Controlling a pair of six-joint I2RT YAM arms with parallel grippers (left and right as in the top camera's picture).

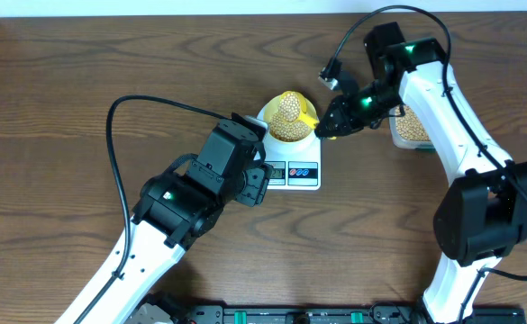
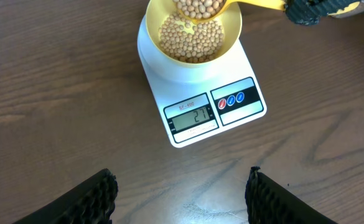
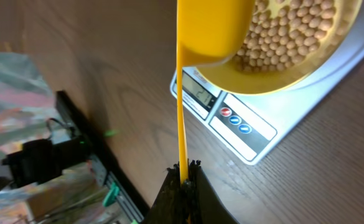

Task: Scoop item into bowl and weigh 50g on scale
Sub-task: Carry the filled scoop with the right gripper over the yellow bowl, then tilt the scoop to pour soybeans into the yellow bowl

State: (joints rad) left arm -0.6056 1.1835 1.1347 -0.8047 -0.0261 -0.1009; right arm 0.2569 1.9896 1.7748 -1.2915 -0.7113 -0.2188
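Many beans (image 2: 191, 38) fill the bowl (image 2: 233, 28) on the scale (image 2: 169, 90), scoop (image 3: 213, 30) just above.

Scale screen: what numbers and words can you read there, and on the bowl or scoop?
"27" on the small digital display of the white flat kitchen scale; the last digit might be a 1.
"SF-400" in tiny print just above the display, only just readable.
Print under the display and on the round red and blue buttons: too small to read.
No writing visible on the small round pale-yellow bowl or the yellow long-handled scoop.
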